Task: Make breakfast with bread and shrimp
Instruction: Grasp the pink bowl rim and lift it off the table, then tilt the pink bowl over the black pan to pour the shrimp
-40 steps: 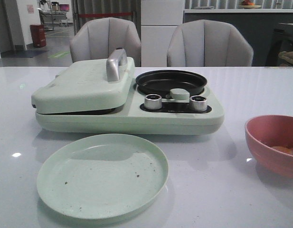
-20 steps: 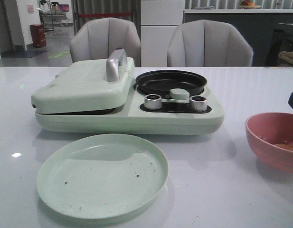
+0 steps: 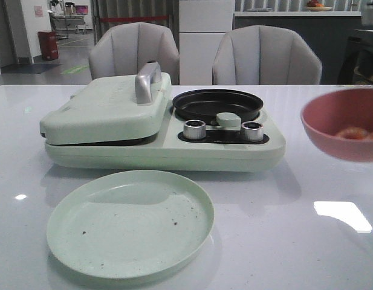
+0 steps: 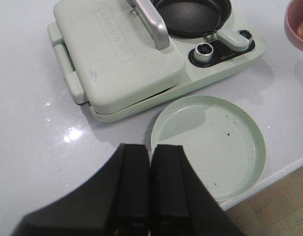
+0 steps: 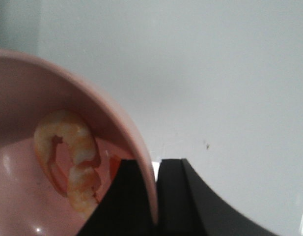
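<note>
1. The right end effector [image 5: 153,196] is clamped on the rim of the pink bowl [image 3: 342,121], one finger inside the wall and one outside, and holds the bowl clear of the worktop [image 3: 307,241].
2. The left end effector [image 4: 150,189] has its fingers nearly closed, with nothing between them. It hangs above the worktop on the near side of the cooker [image 3: 162,130], well apart from it.
3. The shrimp [image 5: 68,162] lie inside the bowl, against its wall; the right wrist view shows one curled piece plainly, and the front view shows orange shapes low in the bowl.
4. The bowl hangs to the right of the cooker, about level with the pan [image 3: 217,104], which sits in the cooker's right half and is bare.
5. The cooker's lid [image 3: 107,109] is shut over its left half. No bread shows in any view, so I cannot tell where it is.
6. A green plate [image 3: 130,223] lies just in front of the cooker, bare but for dark specks.
7. The step in hand looks like carrying the shrimp to the pan.
8. The next move likely calls for taking the bowl left over the pan, then tilting it so the shrimp slide out while the rim grip holds.
</note>
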Controlling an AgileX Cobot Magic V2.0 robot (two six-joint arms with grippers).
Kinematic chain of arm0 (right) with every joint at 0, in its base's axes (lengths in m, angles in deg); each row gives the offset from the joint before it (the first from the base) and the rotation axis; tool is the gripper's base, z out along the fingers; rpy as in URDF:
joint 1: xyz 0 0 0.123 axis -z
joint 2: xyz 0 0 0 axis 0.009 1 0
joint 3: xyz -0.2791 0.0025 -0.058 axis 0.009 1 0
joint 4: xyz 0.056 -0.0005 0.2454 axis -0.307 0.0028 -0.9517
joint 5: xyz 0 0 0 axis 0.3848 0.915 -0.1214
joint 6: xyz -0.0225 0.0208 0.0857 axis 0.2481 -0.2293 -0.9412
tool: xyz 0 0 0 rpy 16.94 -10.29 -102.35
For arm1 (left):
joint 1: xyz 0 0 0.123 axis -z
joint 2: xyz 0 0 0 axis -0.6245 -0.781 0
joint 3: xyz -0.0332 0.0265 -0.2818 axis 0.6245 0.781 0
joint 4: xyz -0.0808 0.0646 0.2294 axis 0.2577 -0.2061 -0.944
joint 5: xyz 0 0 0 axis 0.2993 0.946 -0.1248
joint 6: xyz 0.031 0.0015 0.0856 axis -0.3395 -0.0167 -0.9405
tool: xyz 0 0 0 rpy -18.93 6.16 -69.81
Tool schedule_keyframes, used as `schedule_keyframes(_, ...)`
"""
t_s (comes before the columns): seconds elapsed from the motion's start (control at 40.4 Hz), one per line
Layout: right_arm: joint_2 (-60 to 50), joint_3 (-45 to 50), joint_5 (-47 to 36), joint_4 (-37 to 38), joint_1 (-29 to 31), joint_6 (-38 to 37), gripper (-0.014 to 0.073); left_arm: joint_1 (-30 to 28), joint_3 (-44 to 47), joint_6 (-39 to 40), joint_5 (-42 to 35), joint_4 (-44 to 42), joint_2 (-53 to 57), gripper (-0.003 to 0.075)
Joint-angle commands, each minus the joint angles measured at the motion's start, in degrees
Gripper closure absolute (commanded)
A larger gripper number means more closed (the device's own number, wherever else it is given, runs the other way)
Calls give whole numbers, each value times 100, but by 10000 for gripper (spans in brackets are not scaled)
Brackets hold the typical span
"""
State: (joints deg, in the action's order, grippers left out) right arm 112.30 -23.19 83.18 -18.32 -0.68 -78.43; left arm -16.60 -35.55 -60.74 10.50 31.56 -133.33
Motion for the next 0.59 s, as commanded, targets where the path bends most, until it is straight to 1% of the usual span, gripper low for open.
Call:
schedule_keyframes(0.0,-291,-874,79,595,-356,81,554,41,-154,57,-391,102,13,621)
schedule_keyframes(0.099,-238,-1506,76,1264,-814,-40,550,41,-154,57,-344,102,13,621)
schedule_keyframes(0.223,-47,-2282,70,2301,-1382,-582,550,41,-154,57,-255,102,13,621)
schedule_keyframes(0.396,520,-3124,201,4326,-2274,-1453,550,41,-154,57,-199,102,13,621)
schedule_keyframes(0.446,676,-3271,266,4797,-2515,-1717,550,41,-154,57,-199,102,13,621)
schedule_keyframes(0.569,1176,-3573,560,6278,-3053,-2180,550,41,-154,57,-199,102,13,621)
